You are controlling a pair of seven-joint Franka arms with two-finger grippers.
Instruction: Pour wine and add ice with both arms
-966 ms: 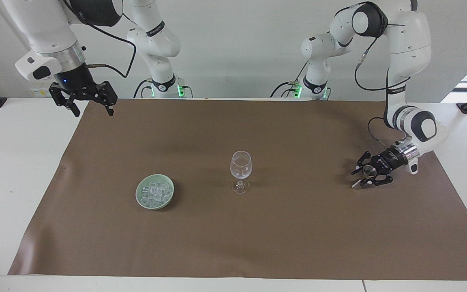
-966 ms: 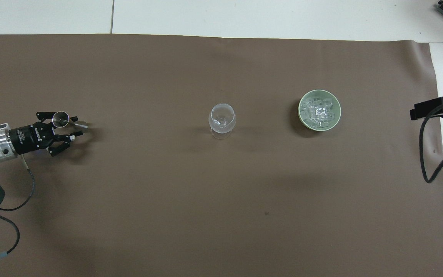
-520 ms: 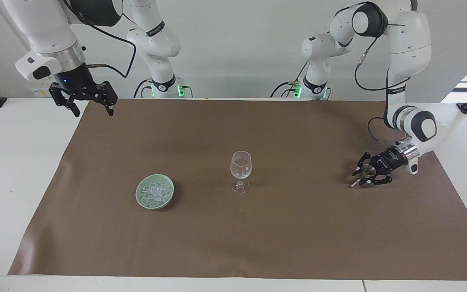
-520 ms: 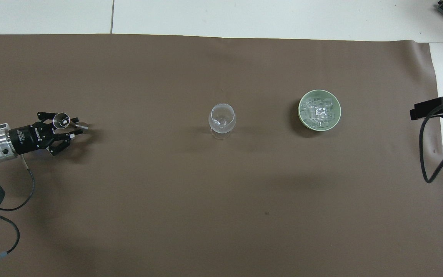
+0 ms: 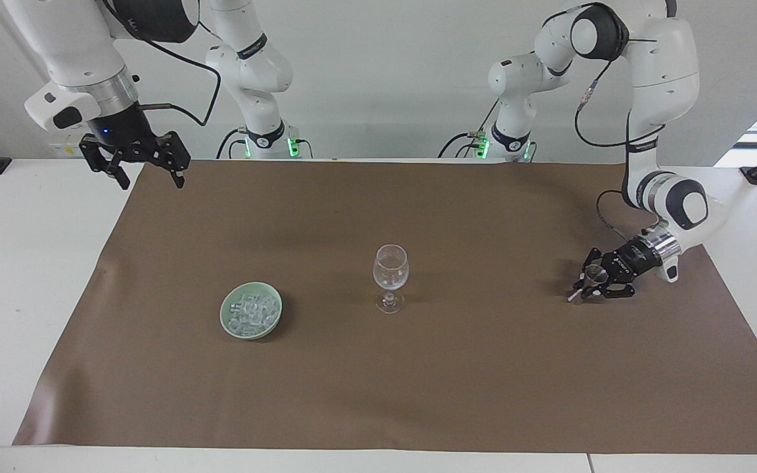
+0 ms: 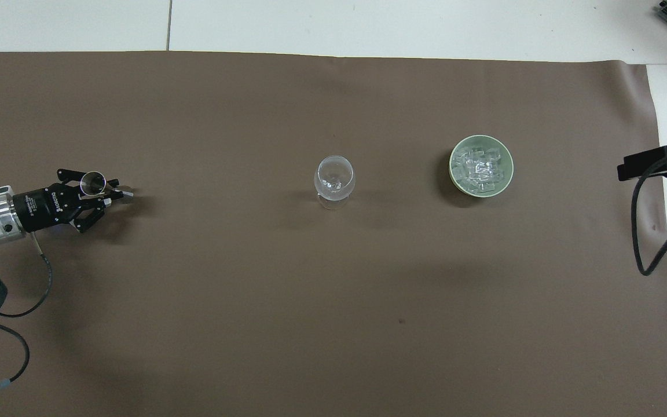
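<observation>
Two white arms at a white worktop [image 5: 17,276] covered by a brown mat [image 5: 418,381]; plain pale wall, window edge at the left arm's end. The right arm waits, right gripper [image 5: 144,172] raised over the mat corner at its own end, fingers wide, holding nothing. The left arm reaches low, left gripper [image 5: 587,287] lying sideways just above the mat at its end, fingers closed narrow on a small metal jigger [image 6: 92,182], probably the wine vessel, gripped side-on so it can be carried and tipped. The wine glass [image 5: 390,272] stands upright mid-mat, looks empty, set between both arms so each can reach it. The pale green dish [image 5: 251,311] sits toward the right arm's end, well apart from the glass, heaped with ice [image 6: 480,168], untouched. Nothing poured yet.
</observation>
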